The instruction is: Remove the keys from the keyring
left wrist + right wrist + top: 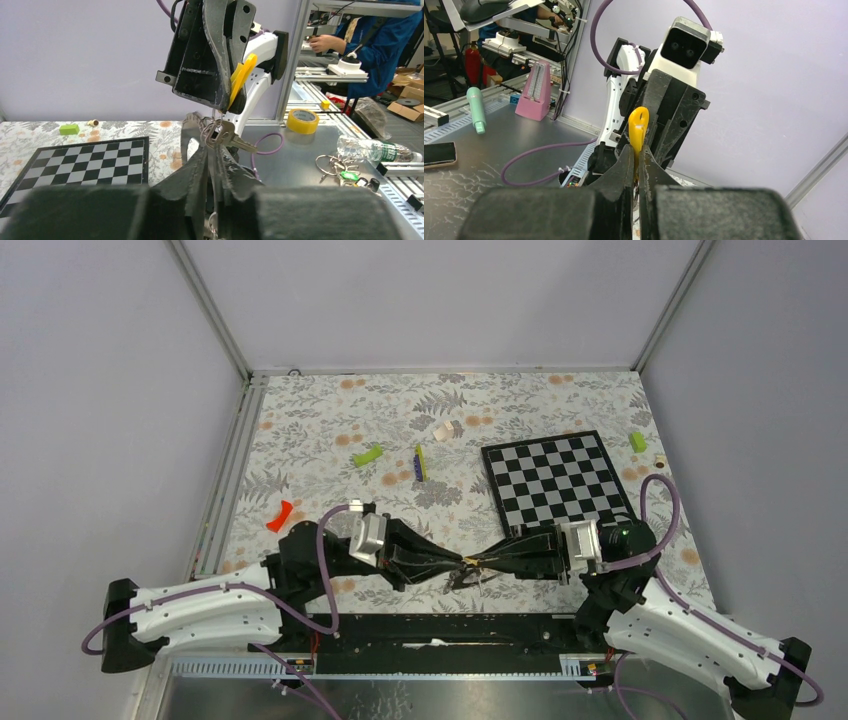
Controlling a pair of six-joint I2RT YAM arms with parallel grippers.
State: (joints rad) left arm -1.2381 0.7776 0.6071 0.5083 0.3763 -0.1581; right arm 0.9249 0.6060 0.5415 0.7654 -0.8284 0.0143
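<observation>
My two grippers meet tip to tip high over the near middle of the table. The left gripper point(461, 562) point(214, 149) is shut on the keyring, a grey loop point(184, 142) rising beside its fingers. A silver key point(235, 140) and small rings hang just past its tips. The right gripper point(479, 563) point(636, 150) is shut on a key's yellow tag point(638, 125) point(243, 72), held upright. A dark bunch of keys point(463, 580) dangles below the meeting point. Other tag colours are hidden.
The chessboard point(555, 480) lies at the right rear. On the floral cloth are lime-green blocks point(368, 454) point(637, 441), a thin stick point(420, 462) and a red piece point(280, 516). Beyond the table are a tape roll point(303, 121) and a bottle point(375, 149).
</observation>
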